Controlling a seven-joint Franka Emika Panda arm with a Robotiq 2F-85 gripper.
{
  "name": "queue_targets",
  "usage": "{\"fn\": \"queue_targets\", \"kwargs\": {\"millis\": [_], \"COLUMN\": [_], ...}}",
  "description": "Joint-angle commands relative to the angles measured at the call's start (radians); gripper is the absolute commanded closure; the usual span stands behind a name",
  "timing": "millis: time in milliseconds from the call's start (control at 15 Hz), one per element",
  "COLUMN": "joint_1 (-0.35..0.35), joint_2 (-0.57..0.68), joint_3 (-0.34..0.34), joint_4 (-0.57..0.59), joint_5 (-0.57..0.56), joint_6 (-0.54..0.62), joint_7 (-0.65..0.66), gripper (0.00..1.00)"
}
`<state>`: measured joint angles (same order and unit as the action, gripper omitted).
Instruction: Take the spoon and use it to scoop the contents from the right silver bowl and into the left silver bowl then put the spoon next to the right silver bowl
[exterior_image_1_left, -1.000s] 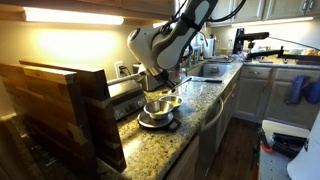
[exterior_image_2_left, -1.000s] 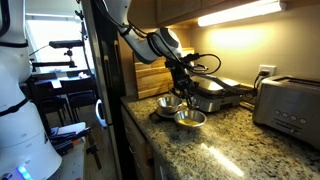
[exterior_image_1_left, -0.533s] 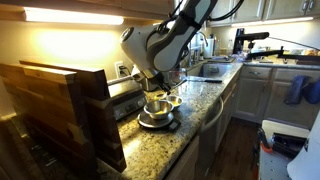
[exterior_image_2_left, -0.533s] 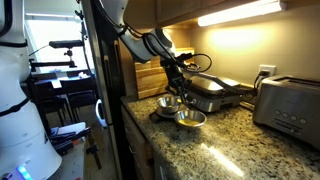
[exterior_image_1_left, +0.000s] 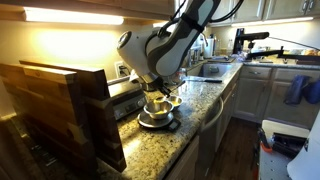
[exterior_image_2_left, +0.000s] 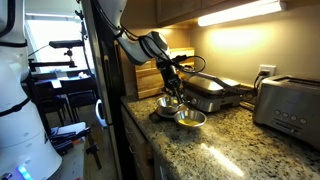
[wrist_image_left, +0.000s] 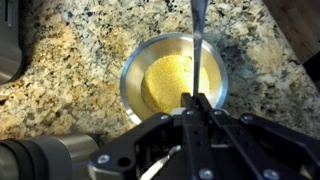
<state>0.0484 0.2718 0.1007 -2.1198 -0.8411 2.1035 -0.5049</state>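
Observation:
Two silver bowls stand side by side on the granite counter. In an exterior view the left silver bowl (exterior_image_2_left: 167, 104) is by the counter's edge and the right silver bowl (exterior_image_2_left: 190, 119) is beside it. My gripper (exterior_image_2_left: 174, 90) hangs just above the left one. In the wrist view my gripper (wrist_image_left: 197, 104) is shut on the thin metal handle of the spoon (wrist_image_left: 198, 40), which runs up across a bowl (wrist_image_left: 172, 80) holding yellow grains. The spoon's scoop end is out of view. The gripper (exterior_image_1_left: 158, 92) also shows over the bowls (exterior_image_1_left: 157, 108).
A silver grill (exterior_image_2_left: 215, 93) stands just behind the bowls and a toaster (exterior_image_2_left: 288, 105) farther along. Wooden boards (exterior_image_1_left: 60, 110) lean on the counter near the bowls. A sink (exterior_image_1_left: 205, 70) lies at the far end. The counter edge (exterior_image_2_left: 140, 125) is close.
The gripper has shifted a little sideways above the bowls, towards the counter's edge, and the wrist has turned slightly. It still holds the spoon.

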Motion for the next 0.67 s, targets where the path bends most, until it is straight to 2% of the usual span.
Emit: {"fn": "queue_targets", "kwargs": {"millis": [0,600], "joint_1": [0.031,0.066], "joint_2": [-0.051,-0.042], "joint_3": [-0.004,0.002], "joint_4": [-0.055,-0.091], "joint_5": [-0.091,-0.274], "joint_6": [-0.002,-0.031], "joint_7": [0.074,0.192], "gripper": [0.98,0.98]}}
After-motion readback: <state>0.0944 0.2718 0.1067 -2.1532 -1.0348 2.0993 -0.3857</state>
